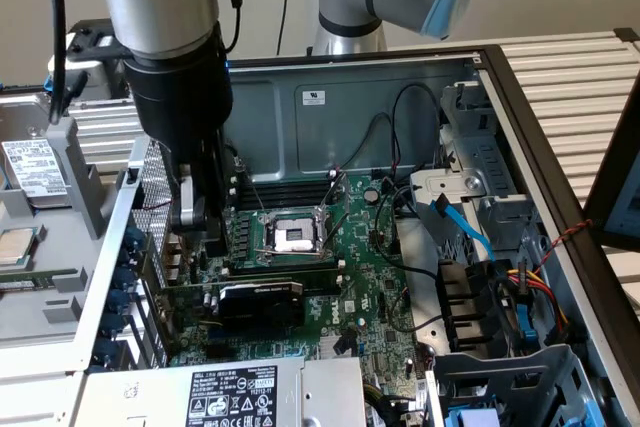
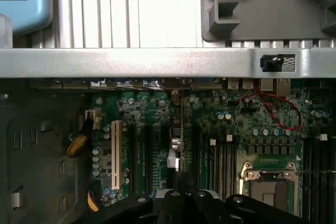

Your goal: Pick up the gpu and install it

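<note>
GPU seated on the motherboard, jaws clenched above it.
The gpu (image 1: 262, 299) lies just below the empty, clenched jaws (image 1: 200, 232), its long axis along the motherboard (image 1: 375, 292) slot.

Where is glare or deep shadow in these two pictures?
Exterior view: even light, with shadow under the arm near the gpu. Wrist view: bright glare along the case's metal rail; the motherboard below is dim, and the gripper is nearly black.
</note>
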